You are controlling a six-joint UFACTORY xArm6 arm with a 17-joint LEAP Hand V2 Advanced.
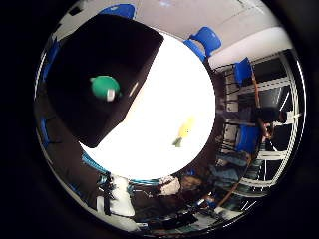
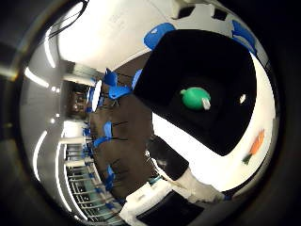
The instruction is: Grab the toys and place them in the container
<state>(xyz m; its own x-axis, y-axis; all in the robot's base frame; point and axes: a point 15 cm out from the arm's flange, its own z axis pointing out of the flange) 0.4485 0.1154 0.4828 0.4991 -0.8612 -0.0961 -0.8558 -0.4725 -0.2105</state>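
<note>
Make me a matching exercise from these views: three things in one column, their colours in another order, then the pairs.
Things:
1. container
2. toy in the container
3. chairs

Colours:
A. blue
B. black
C. green

Pairs: 1-B, 2-C, 3-A

No part of the hand shows in either palm view. The toy [image 1: 185, 130] on the white desk [image 1: 164, 89] is an orange carrot — it looks yellow in the little finger side view. The black container [image 2: 207, 70] hides the desk beneath it.
</note>
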